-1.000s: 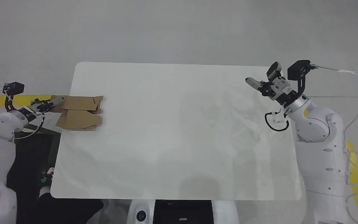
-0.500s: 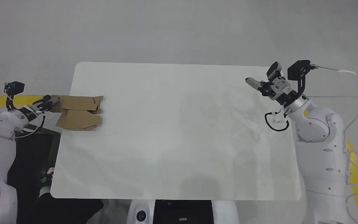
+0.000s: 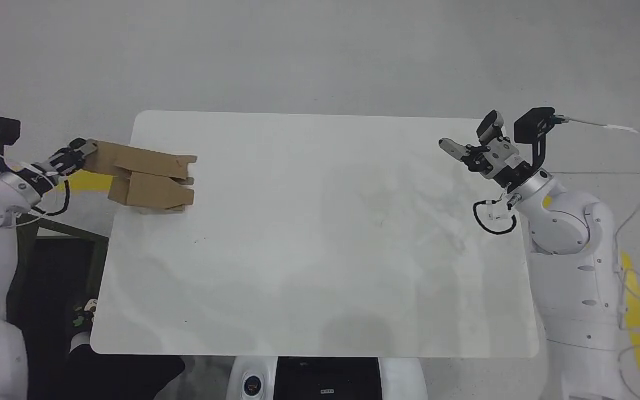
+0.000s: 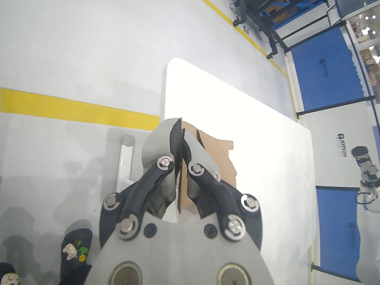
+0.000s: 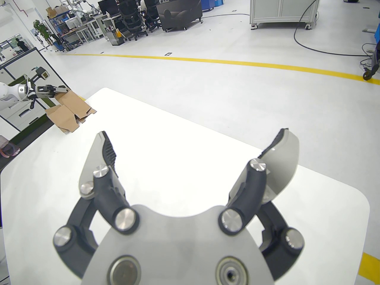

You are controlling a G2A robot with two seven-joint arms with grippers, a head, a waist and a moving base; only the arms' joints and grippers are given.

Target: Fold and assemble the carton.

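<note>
While I'm holding the carton (image 3: 150, 174) clamped in the left gripper (image 3: 87, 151) at the far-left corner of the tabletop (image 3: 330, 260), the right gripper (image 5: 193, 139) is hanging wide open over its right edge.

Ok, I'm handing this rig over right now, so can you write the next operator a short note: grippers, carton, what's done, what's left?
Left gripper: jaws shut on one edge of the flattened carton, at the left edge of the table.
Right gripper: jaws open, empty, over the table's far right corner.
Done: carton gripped.
Left: open it up, fold the flaps, assemble; probably bring it toward the table's middle first.
</note>
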